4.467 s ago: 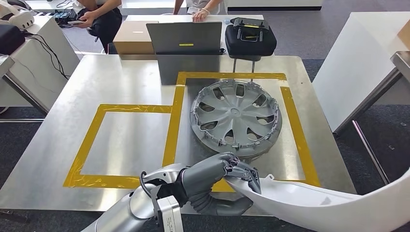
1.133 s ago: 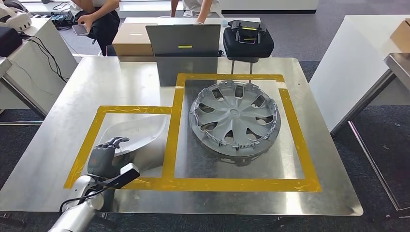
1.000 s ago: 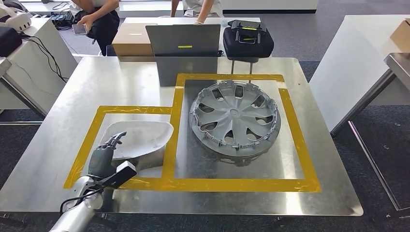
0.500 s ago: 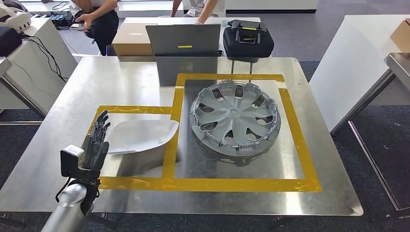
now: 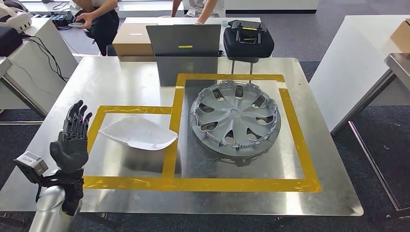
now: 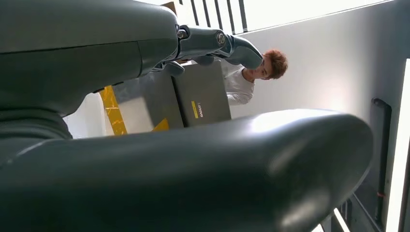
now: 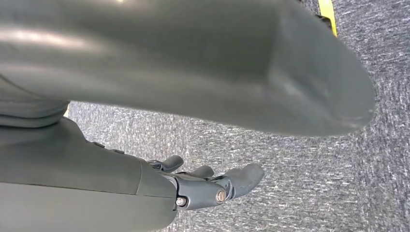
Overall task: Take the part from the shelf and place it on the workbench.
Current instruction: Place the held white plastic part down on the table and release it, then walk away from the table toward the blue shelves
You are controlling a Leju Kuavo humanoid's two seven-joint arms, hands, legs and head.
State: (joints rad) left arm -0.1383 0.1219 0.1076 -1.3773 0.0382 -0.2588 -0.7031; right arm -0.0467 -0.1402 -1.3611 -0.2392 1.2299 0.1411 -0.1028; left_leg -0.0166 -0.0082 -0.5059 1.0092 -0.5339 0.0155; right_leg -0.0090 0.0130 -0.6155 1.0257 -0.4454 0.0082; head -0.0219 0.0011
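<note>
Right, your left hand (image 5: 72, 140) is up off the workbench (image 5: 121, 82) at its left edge, fingers spread and pointing away from you, palm empty. It sits apart from the white part (image 5: 139, 133), with a strip of bare metal and yellow tape between the two. That white part lies on the workbench inside the smaller yellow-taped rectangle (image 5: 104, 145), its pointed end reaching toward the tape line shared with the bigger taped square. Nothing is touching it.

Over in the bigger square you've got the grey wheel cover (image 5: 235, 117), lying flat and just beside the white part, the tape strip running between them.

Your left wrist camera looks past the thick thumb and shows the darker fingers (image 6: 212, 43) extended with nothing between them, and beyond them a grey laptop (image 6: 200, 94) and a person in a white top (image 6: 241, 82).

Your right hand (image 7: 208, 186) hangs over grey carpet (image 7: 314, 169), fingers loosely apart, holding nothing.

At the far edge of the workbench the laptop stands with its lid up, a cardboard box (image 5: 131, 38) to its left and a black case (image 5: 249, 38) to its right. Two people (image 5: 96, 14) are at the desks behind.
</note>
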